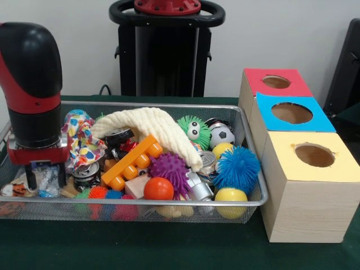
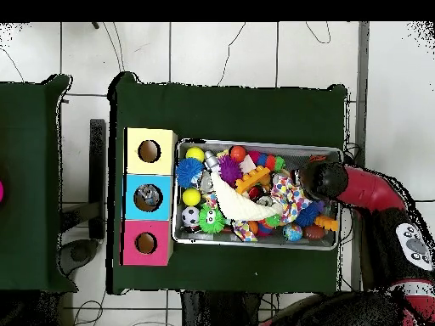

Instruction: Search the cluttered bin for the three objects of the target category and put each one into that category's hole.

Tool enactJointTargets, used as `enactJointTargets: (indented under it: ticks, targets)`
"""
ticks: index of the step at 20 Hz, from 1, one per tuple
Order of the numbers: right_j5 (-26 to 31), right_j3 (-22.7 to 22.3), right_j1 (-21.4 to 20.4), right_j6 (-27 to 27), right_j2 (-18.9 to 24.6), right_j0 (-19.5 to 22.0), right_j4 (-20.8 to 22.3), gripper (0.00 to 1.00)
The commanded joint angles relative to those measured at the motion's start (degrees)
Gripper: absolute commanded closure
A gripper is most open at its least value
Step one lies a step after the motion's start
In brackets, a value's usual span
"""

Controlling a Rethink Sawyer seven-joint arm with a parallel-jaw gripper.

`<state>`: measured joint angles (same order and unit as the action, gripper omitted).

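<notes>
A wire-mesh bin (image 1: 147, 200) is packed with toys. My gripper (image 1: 45, 179) hangs low over the bin's left end, fingers apart around a crinkly clear wrapper (image 1: 46, 181). Beside it lie a multicoloured cloth (image 1: 81, 140) and a small can (image 1: 86, 174). Toward the middle are an orange toy brick (image 1: 132, 163), a cream cloth (image 1: 154, 126), a purple spiky ball (image 1: 169, 170) and an orange ball (image 1: 158, 189). A blue spiky ball (image 1: 237, 167), a soccer ball (image 1: 222, 135) and a yellow ball (image 1: 230, 197) sit at the right end. Overhead, the arm's head (image 2: 321, 178) covers the gripper.
Three wooden boxes stand right of the bin, each with a round hole on top: red (image 1: 276, 82), blue (image 1: 291, 113), yellow (image 1: 314, 155). Overhead they line the bin's left side, with yellow (image 2: 149, 151) at the top. A green fuzzy ball with eyes (image 1: 194, 130) lies at the back.
</notes>
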<state>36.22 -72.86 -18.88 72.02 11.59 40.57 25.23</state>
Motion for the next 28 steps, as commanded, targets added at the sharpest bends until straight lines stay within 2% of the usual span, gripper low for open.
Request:
enactJointTargets:
  ticks: [1,6,7,23,28]
  targets:
    - [7.9,4.0,7.1,-4.2,-1.6,-2.2,5.1,0.0]
    - [8.4,4.0,7.3,-4.4,-1.6,-2.2,4.6,0.0]
    - [8.6,4.2,7.4,-4.4,-1.7,-2.4,4.5,1.0]
    - [9.7,4.3,7.0,-3.9,-2.3,-2.9,3.4,1.0]
    - [3.8,-0.6,3.6,-6.2,3.3,0.9,0.9,1.0]
